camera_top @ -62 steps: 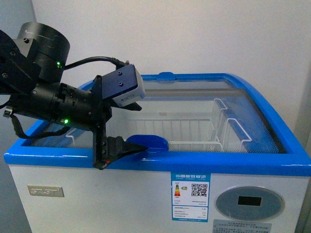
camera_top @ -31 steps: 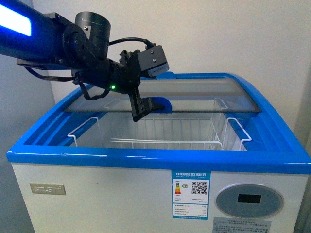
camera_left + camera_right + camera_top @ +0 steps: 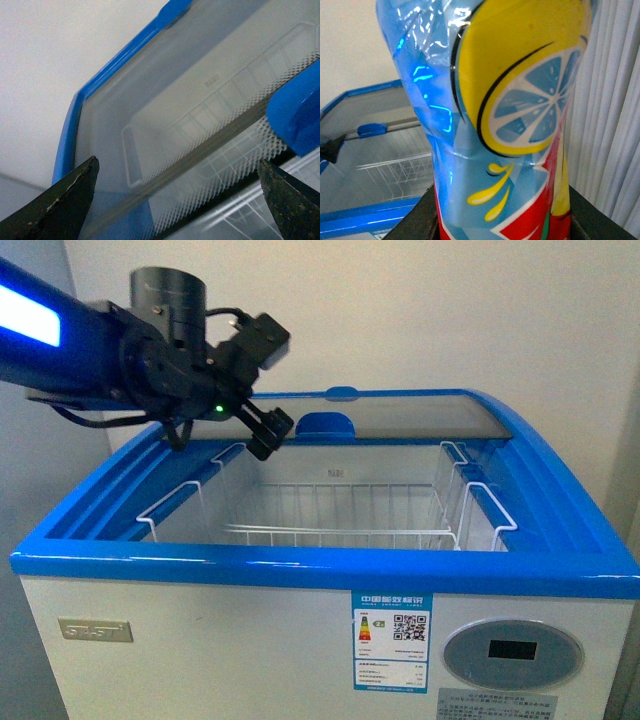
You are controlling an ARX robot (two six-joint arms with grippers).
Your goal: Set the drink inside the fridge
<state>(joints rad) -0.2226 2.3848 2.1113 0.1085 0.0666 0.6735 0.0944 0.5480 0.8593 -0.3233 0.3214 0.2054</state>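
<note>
The fridge (image 3: 200,640) is a white chest cooler with a blue rim, and its top stands wide open at the front. Its curved glass lid (image 3: 420,420) sits slid toward the back, blue handle (image 3: 325,423) at its front edge. My left gripper (image 3: 267,438) hovers open just left of that handle, touching nothing; in the left wrist view the left gripper (image 3: 180,210) has the lid glass (image 3: 200,100) beyond its spread fingers and the blue handle just beyond the right one. The drink (image 3: 510,125), with its blue, yellow and red label, fills the right wrist view, and my right gripper (image 3: 502,225) is shut on its lower part. The fridge (image 3: 365,215) lies beyond it.
White wire baskets (image 3: 340,515) line the inside of the cooler. An energy label (image 3: 392,628) and a round control panel (image 3: 512,655) are on its front. A plain wall stands behind. A pale pleated curtain (image 3: 615,125) hangs beside the drink.
The lid has slid from the front edge to the back, uncovering the baskets. My left arm moved back and up with the handle and now stands just left of it.
</note>
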